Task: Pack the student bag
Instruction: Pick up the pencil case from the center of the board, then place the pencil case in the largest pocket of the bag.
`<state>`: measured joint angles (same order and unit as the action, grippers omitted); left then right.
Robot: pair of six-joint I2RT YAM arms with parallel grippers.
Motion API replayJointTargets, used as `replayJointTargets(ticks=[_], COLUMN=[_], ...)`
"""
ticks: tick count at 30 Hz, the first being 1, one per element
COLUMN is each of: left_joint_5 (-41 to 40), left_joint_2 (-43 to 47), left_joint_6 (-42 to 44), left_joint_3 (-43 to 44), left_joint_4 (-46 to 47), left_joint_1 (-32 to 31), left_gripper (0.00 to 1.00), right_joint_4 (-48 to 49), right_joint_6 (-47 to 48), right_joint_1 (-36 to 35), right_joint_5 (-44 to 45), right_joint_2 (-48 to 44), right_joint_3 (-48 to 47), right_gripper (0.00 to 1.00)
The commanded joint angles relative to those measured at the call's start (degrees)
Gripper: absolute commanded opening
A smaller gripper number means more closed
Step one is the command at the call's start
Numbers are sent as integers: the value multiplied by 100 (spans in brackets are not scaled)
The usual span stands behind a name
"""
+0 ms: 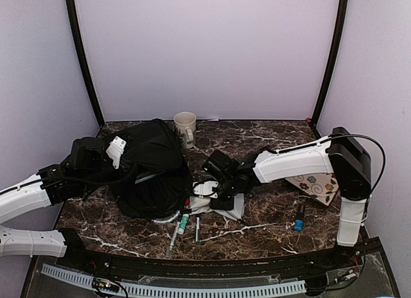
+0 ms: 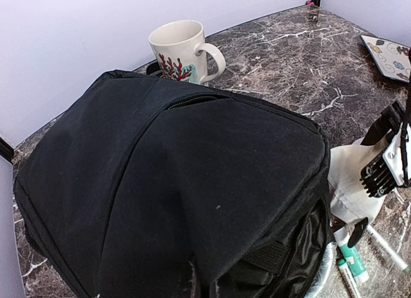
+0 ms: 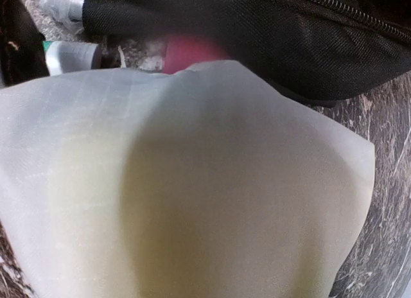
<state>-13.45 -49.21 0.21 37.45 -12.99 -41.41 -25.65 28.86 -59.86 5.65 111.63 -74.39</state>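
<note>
The student bag, big and black, lies at the left middle of the table and fills the left wrist view. My left gripper is at the bag's left top, shut on a pinch of its fabric; its fingers are hidden in its own view. My right gripper is at a white pouch just right of the bag. That pouch covers the right wrist view and hides the fingers. In the left wrist view the black ribbed fingers are closing on the pouch.
A decorated mug stands behind the bag. Several pens lie in front of the bag and pouch. A blue-tipped marker and a floral card lie at the right. A red object shows between pouch and bag.
</note>
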Motion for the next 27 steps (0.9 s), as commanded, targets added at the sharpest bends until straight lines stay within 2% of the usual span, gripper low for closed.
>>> replayJointTargets(ticks=[1, 6, 9, 18, 27], left_joint_5=[197, 199, 205, 363, 771], left_joint_2=[54, 2, -18, -92, -141], left_joint_6=[24, 15, -11, -146, -288], left_joint_3=[10, 26, 35, 49, 358], left_joint_4=[332, 355, 363, 453, 356], left_joint_1=[-29, -24, -23, -21, -23], left_gripper=[0, 0, 0, 0, 0], right_joint_4=[-743, -1083, -1276, -1485, -1266], right_joint_6=[-189, -20, 22, 293, 825], right_joint_1=[253, 298, 297, -145, -939], right_joint_5=[-886, -1149, -1259, -963, -77], right_joint_2=[172, -278, -479, -795, 5], right_joint_3=[-14, -186, -381, -1244, -2636], right_gripper=[42, 26, 22, 17, 17])
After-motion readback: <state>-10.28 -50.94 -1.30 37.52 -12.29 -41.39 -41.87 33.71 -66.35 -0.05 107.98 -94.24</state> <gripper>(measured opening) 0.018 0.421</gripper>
